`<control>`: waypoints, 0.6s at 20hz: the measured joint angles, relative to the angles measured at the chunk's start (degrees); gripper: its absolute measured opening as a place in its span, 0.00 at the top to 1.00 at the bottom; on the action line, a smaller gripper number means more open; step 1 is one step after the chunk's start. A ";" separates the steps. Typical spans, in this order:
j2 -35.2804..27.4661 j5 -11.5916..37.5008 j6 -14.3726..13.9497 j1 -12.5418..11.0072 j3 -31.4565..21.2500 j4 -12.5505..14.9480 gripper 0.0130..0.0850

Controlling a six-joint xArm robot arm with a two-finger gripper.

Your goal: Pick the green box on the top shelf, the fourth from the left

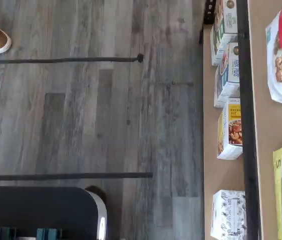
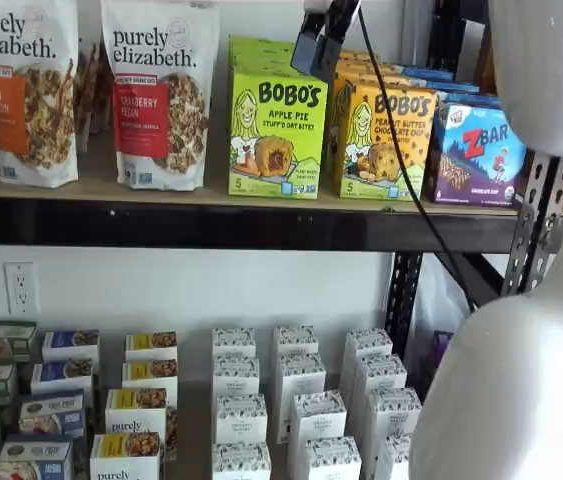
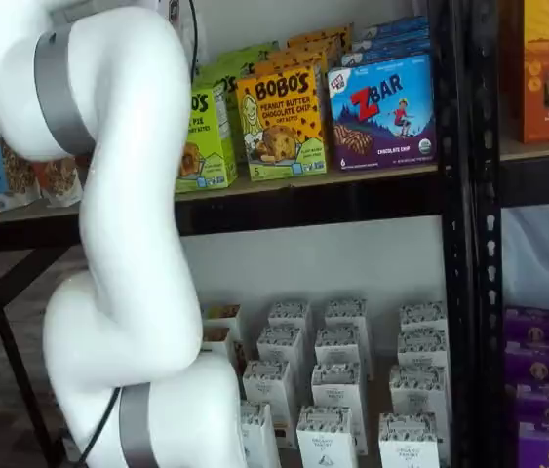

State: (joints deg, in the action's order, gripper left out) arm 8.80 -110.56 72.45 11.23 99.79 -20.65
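White arm filling the foreground in both shelf views, between cameras and rack. Top shelf carrying pouches, cartons, all upright along the front edge. Green box at the front edge, between the Cranberry Pecan pouch and the yellow-orange Bobo's carton; Zbar box toward the right end. Gripper hanging just above the green box's top right corner, clear of it, fingers spread, nothing pinched.
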 joint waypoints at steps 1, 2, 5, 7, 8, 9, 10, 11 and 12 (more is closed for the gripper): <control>0.71 1.47 0.02 0.24 -1.01 0.56 0.00; 2.68 5.86 0.17 0.90 -3.81 2.23 0.00; 3.42 9.18 0.56 1.01 -5.36 3.22 0.00; 3.43 9.97 0.77 0.83 -5.69 3.00 0.00; 3.56 10.59 0.85 0.78 -6.03 2.89 0.00; 3.64 11.17 0.91 0.77 -6.34 2.82 0.00; 3.70 11.68 0.96 0.76 -6.59 2.74 0.00; 3.78 12.20 1.00 0.75 -6.86 2.63 0.00; 3.92 12.81 1.04 0.75 -7.23 2.56 0.00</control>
State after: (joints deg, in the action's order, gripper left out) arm 12.72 -97.75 73.49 11.98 92.56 -18.09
